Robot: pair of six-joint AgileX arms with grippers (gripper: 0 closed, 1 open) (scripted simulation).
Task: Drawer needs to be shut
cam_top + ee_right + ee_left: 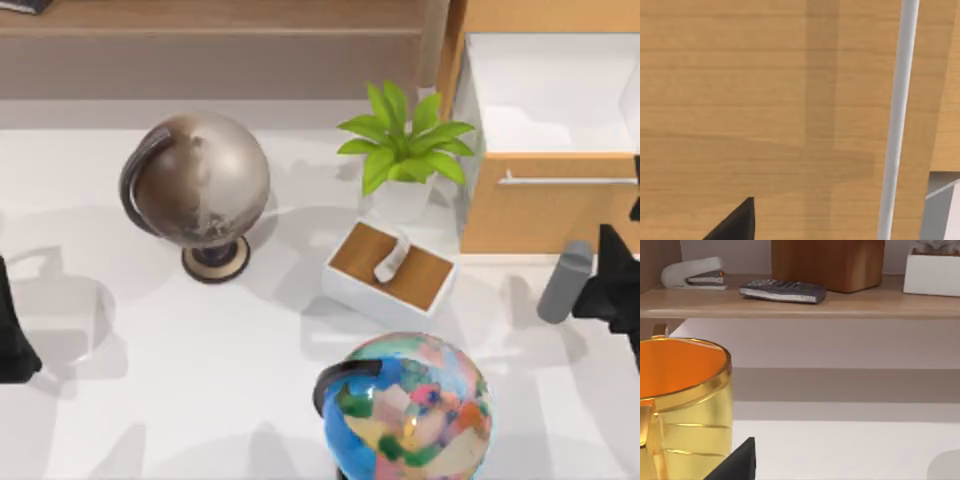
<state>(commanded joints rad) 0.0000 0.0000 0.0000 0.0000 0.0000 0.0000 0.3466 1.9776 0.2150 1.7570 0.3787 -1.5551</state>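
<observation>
- The drawer (545,150) stands pulled out of its cabinet at the table's far right, its white inside walls open to the overhead camera and its orange-brown wood front facing toward the near edge of the table.
- Its thin silver bar handle (565,181) runs left to right along the top of the front. That is also the long axis of the front panel, so the drawer's travel is square to it, straight away from the near edge and back into the cabinet.
- You can expect a rigid wooden box that slides as one piece. From its look it is neither fragile nor soft, and the flat front should take a plain push.
- You need not grasp anything: press on the wood panel (765,100) near its middle, just below the handle, so the box does not skew on its runners.
- Your right gripper (612,285) sits at the right edge, just in front of the drawer front, and its wrist camera looks closely at the panel. Whether it is released or clenched, you cannot tell.
- Your left arm (12,330) is parked at the table's left edge, beside a gold cup (680,405).
</observation>
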